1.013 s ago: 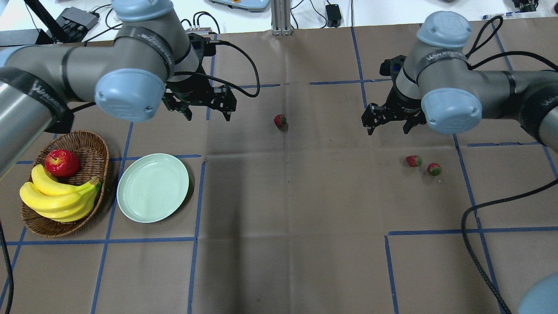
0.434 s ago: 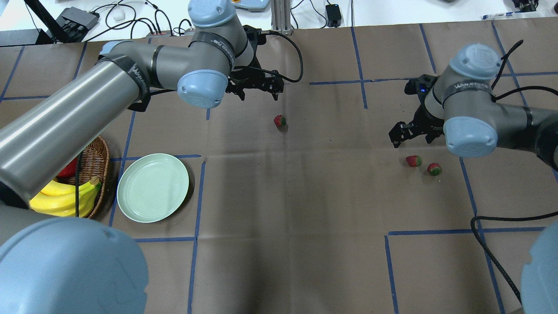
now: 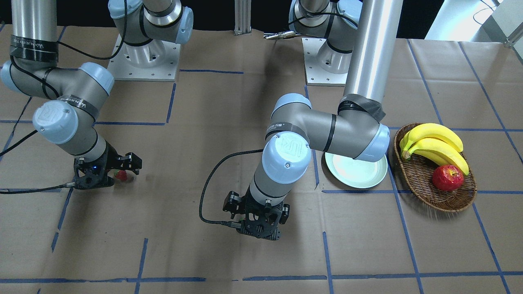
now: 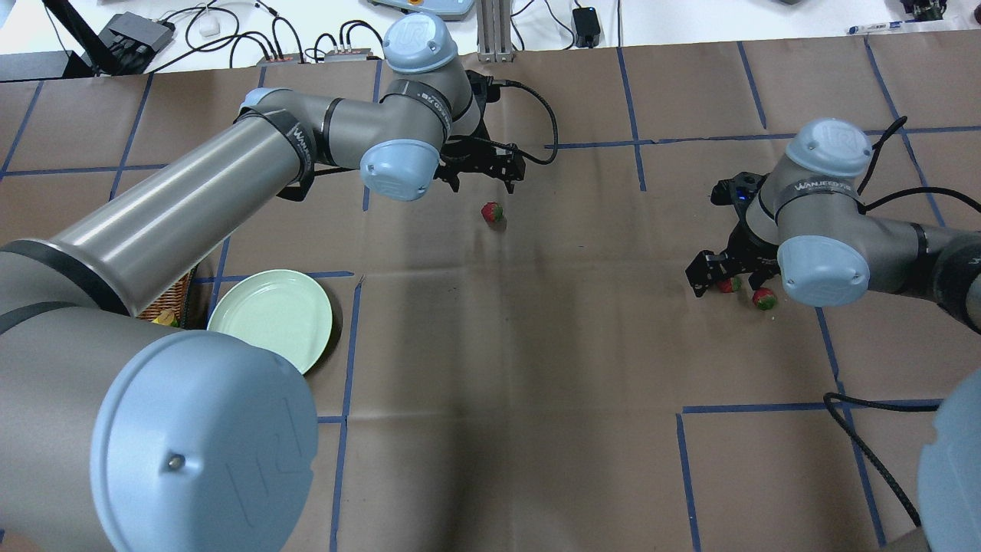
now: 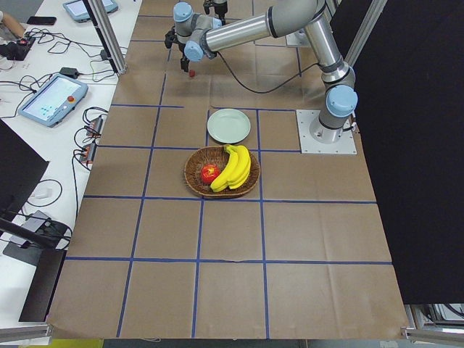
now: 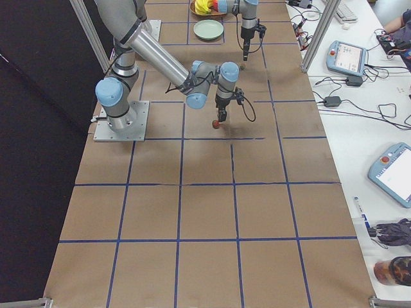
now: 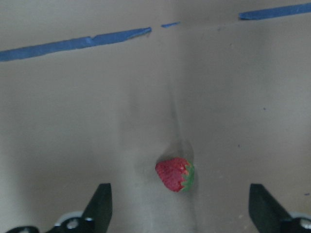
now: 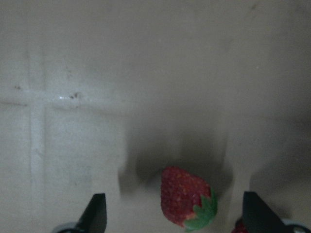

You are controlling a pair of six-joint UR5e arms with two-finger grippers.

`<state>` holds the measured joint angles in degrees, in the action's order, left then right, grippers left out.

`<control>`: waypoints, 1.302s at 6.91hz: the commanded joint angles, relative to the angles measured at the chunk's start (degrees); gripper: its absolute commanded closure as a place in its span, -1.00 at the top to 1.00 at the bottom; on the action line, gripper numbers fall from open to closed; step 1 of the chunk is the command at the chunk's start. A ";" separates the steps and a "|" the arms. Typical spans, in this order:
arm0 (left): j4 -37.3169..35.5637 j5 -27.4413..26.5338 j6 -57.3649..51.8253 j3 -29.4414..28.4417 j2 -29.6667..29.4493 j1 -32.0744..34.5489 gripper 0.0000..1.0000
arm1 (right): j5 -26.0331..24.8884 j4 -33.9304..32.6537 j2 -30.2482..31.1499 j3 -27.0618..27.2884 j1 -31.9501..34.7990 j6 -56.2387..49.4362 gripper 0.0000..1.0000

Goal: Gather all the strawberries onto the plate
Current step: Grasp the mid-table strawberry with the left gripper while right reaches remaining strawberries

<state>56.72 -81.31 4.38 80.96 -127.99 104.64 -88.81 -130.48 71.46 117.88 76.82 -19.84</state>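
Judging by the bare plate (image 4: 268,326), nothing is collected yet: all three strawberries (image 4: 492,212) lie on the tabletop (image 4: 490,383), so three picks and drops remain. The plate sits toward the tabletop's left end, beside a woven wicker basket (image 3: 421,177). One strawberry lies mid-length toward the far edge, below the left jaws, which are spread wide and empty. Near the right end, the right jaws, equally spread and empty, straddle a second strawberry (image 8: 187,196), with the third strawberry (image 4: 763,299) just beside. The berries look conical, pitted and green-capped, the plate smooth and glossy, the tabletop creased brown paper taped blue.
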 commanded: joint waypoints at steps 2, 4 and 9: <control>-0.03 0.01 1.23 0.00 -2.08 0.12 0.82 | -1.11 0.22 0.00 -0.28 -0.09 0.15 -0.18; -0.21 -0.17 1.95 -0.45 -3.57 -0.23 0.74 | -1.11 0.22 0.17 -0.72 -0.09 0.15 -0.75; -0.56 0.10 3.44 -0.54 -3.93 -0.23 -0.24 | -0.84 6.51 1.40 -7.72 0.44 0.41 -0.87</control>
<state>56.13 -81.01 7.75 80.37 -131.89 104.42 -89.76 -127.95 72.69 113.41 76.99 -19.50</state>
